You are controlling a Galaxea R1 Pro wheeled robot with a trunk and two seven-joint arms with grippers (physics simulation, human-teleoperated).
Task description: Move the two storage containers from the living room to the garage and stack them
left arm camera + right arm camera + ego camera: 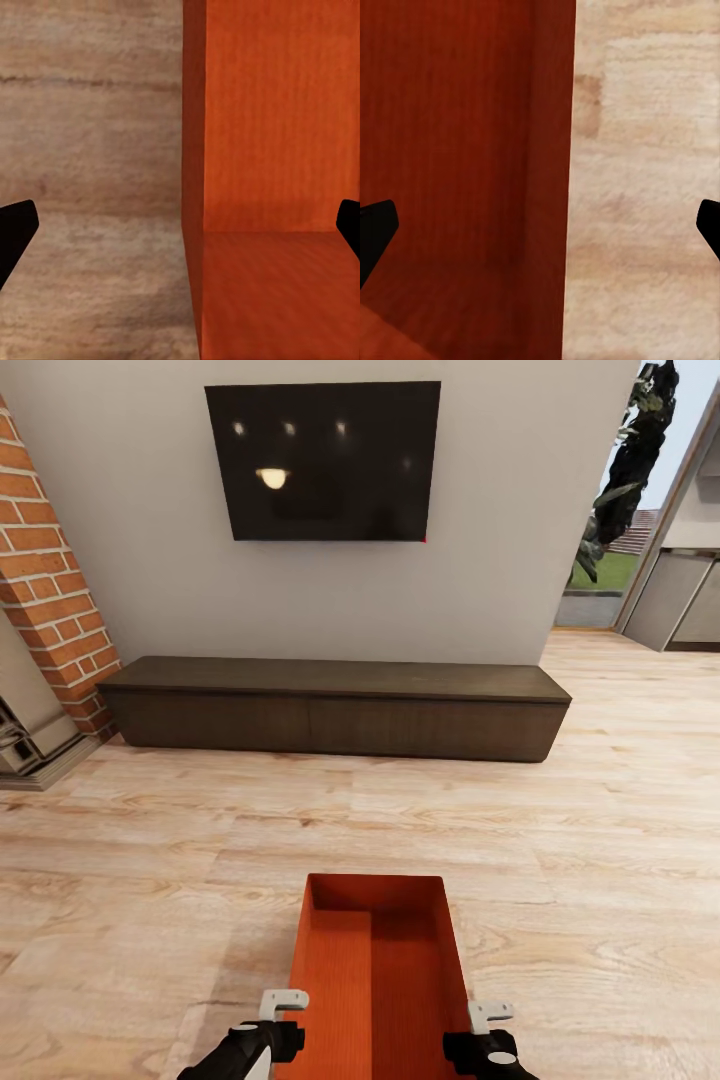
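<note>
Straddling the orange-red lidless rectangular container [378,980] on light wood-plank floor [150,860], left tool [180,232] and right tool [540,232] gape; next, likely pinch walls, lift.

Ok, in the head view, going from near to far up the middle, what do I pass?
Storage container between the two pincers, then bare wood-plank floor, then the long dark low cabinet, then the wall-mounted black TV.

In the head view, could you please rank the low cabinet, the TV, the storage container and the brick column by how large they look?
1. low cabinet
2. TV
3. storage container, though nearness to the camera enlarges it
4. brick column, partly cut off by the picture's edge
</note>
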